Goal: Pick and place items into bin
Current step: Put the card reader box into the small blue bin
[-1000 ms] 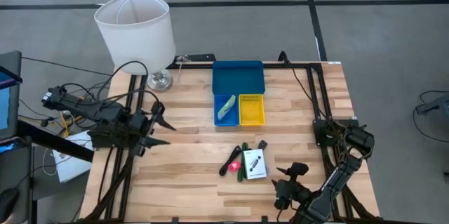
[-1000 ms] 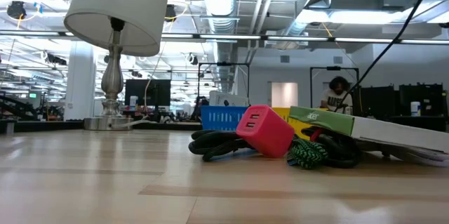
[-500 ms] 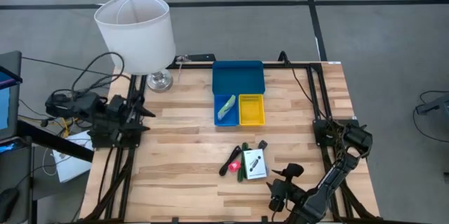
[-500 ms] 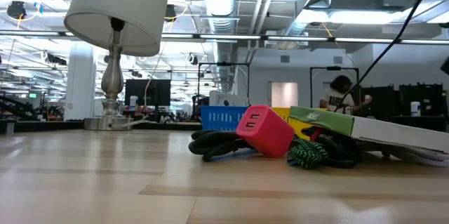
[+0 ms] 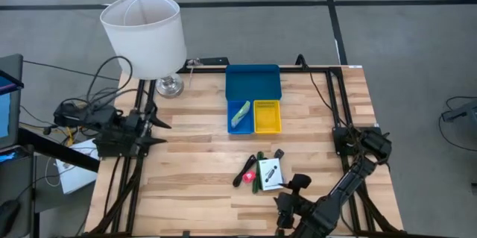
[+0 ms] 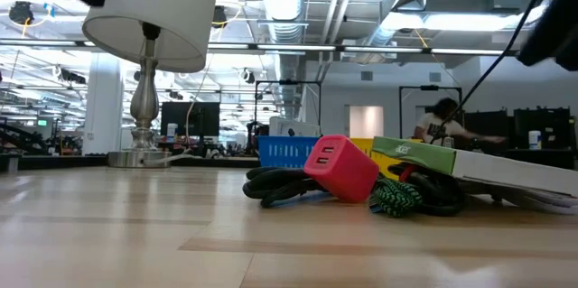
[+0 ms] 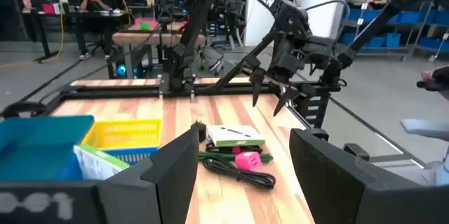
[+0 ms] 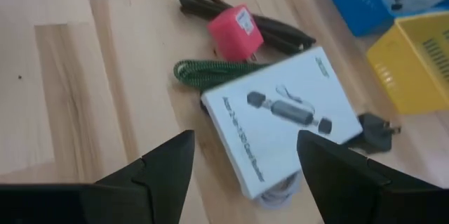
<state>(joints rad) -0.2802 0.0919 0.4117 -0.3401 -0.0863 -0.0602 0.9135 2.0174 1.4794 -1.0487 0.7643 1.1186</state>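
Observation:
The items lie in a heap on the wood near the table's near edge: a white card box with black print (image 5: 271, 172) (image 8: 282, 121), a red charger (image 5: 247, 175) (image 8: 236, 30) (image 6: 341, 169), and black and green cables (image 5: 258, 171) (image 8: 203, 71). A pale green strip (image 5: 240, 113) lies in the small blue tray. The bin (image 5: 253, 83) has a wide blue tray, a small blue one and a yellow one (image 5: 267, 116). My right gripper (image 5: 287, 193) (image 8: 245, 140) hovers open just near-right of the heap. My left gripper (image 5: 156, 132) (image 7: 244, 140) is open at the table's left edge.
A white lampshade on a metal stand (image 5: 144, 33) sits at the far left corner. Black frame rails (image 5: 332, 89) run along the table's right and far sides. Bare wood (image 5: 197, 148) lies between the left gripper and the heap. A person (image 6: 440, 121) is in the room behind.
My right gripper has moved toward the table's left along the near edge, closing on the heap of items. My left gripper has drawn back toward the table's left edge and turned. The items and the bin have stayed where they were.

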